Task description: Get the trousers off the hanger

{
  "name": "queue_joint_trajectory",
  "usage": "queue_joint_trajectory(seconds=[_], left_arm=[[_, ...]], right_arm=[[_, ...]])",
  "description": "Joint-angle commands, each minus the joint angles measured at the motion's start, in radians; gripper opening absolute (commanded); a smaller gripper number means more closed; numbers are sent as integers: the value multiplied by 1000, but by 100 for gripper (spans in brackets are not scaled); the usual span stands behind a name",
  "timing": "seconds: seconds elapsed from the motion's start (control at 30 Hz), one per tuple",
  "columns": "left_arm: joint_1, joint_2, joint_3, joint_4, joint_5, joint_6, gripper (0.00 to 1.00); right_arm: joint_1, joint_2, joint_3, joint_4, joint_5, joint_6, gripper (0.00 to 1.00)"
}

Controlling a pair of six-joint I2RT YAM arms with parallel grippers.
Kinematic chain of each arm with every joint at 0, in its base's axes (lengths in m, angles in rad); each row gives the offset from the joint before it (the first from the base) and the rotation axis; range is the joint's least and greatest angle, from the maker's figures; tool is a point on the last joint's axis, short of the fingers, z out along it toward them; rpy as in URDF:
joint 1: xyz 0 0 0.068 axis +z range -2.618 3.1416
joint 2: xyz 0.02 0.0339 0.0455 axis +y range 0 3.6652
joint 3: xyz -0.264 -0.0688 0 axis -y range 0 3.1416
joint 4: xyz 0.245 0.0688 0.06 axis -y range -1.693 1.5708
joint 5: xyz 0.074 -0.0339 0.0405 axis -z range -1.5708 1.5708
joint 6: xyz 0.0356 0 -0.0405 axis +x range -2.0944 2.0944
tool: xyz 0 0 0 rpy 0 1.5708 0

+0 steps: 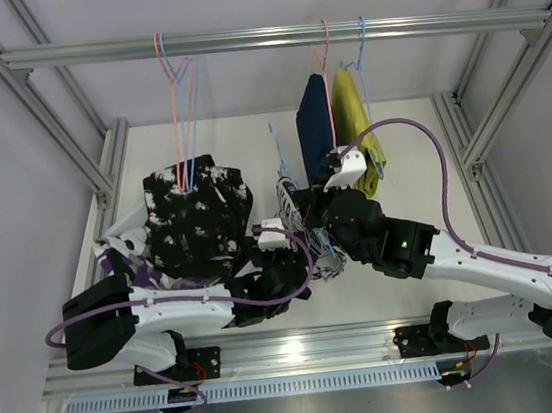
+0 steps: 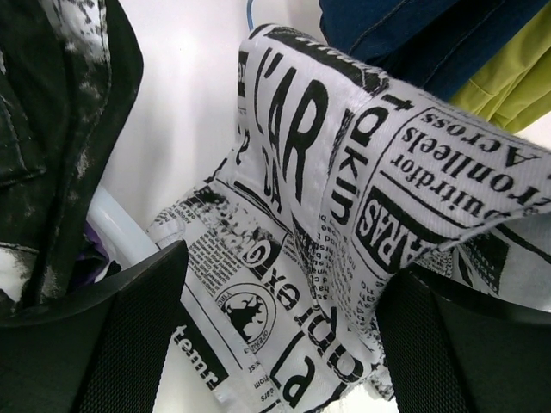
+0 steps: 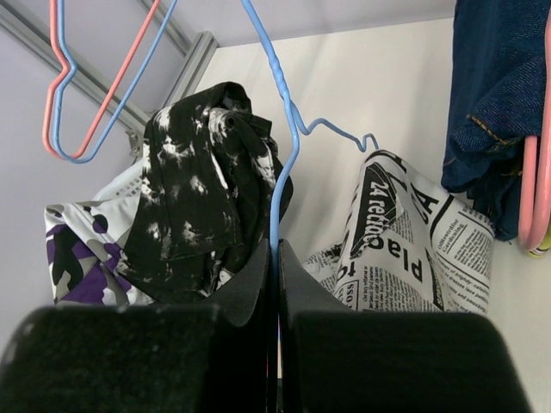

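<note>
Right end effector [image 3: 277, 251] tight on blue hanger [image 3: 289, 129]; left end effector [image 2: 284, 288] wide astride white printed trousers [image 2: 344, 172].

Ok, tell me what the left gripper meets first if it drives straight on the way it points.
The white newsprint-patterned trousers. They fill the gap straight ahead of the open left gripper and look very close, though depth is hard to judge. The navy trousers seem to lie further behind.

A flat white table top [image 1: 238, 141] fills the middle; a long silver metal bar [image 1: 265, 36] runs across at twelve o'clock; a white strip with little slots [image 1: 278, 386] lies at six o'clock; a slanted silver post [image 1: 31, 96] stands at ten o'clock.
</note>
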Motion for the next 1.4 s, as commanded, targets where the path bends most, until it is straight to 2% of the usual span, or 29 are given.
queue_joint_trajectory(seconds=[0.0,0.33,0.47,0.6,0.7,0.73,0.87,0.9,1.0,1.03,1.07,1.23,1.37], left_arm=[[15,16,39,-30,-38,-97,87],[42,94,110,-28,-33,-129,90],[65,150,212,-108,-46,-169,90],[87,191,233,-105,-49,-171,83],[110,217,240,-103,-52,-171,68],[118,223,240,-103,-53,-169,57],[130,243,257,-123,-75,-169,37],[131,250,262,-131,-82,-177,25],[139,254,274,-186,-85,-206,12],[141,251,282,-208,-92,-238,4],[141,250,288,-255,-93,-252,1],[141,172,292,-396,-102,-330,1],[125,46,256,-401,-98,-269,1]], right_arm=[[7,-45,11,67,-3,40,0],[16,-97,-6,56,-28,66,0],[21,-103,-6,56,-41,72,0],[25,-112,-9,50,-57,77,0],[28,-121,-15,53,-64,77,0],[30,-128,-17,53,-67,77,0],[36,-138,-20,51,-75,72,0],[36,-141,-21,51,-77,71,0],[38,-151,-26,54,-81,71,0],[38,-154,-26,53,-81,72,0],[36,-157,-29,53,-81,72,0],[38,-172,-41,42,-69,69,0],[39,-190,-70,33,-35,65,0]])
